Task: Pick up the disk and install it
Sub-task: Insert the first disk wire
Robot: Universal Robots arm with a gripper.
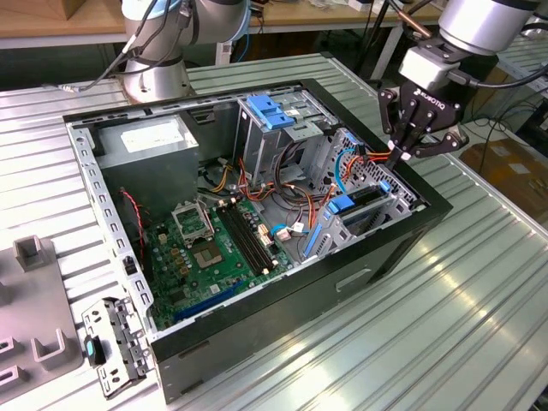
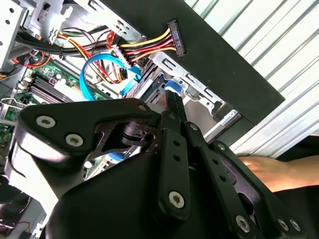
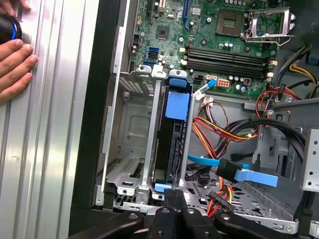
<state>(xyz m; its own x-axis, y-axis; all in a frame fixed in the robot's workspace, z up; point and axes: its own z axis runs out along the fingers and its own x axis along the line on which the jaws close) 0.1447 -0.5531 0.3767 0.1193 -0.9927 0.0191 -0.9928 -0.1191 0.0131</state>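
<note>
The disk (image 3: 172,144) stands on edge inside the drive cage (image 3: 127,144) of the open computer case, dark with blue side rails and a blue tab at one end. In the exterior view the disk (image 1: 360,201) sits in the cage at the case's corner on the exterior view's right. My gripper (image 1: 401,157) hangs just above that cage with its fingers pressed together and nothing between them. In the first wrist view the gripper (image 3: 175,191) has its tips at the disk's near end; whether they touch it I cannot tell. The second wrist view shows the gripper (image 2: 173,97) by the blue rail end.
Inside the black case (image 1: 402,257) lie the motherboard (image 1: 205,248), a grey power-supply box (image 1: 145,141), a light-blue latch piece (image 1: 270,111) and loose cables (image 3: 239,134). A person's hand (image 3: 15,59) rests on the ribbed table beside the case. Grey fixtures (image 1: 34,300) stand at the exterior view's left.
</note>
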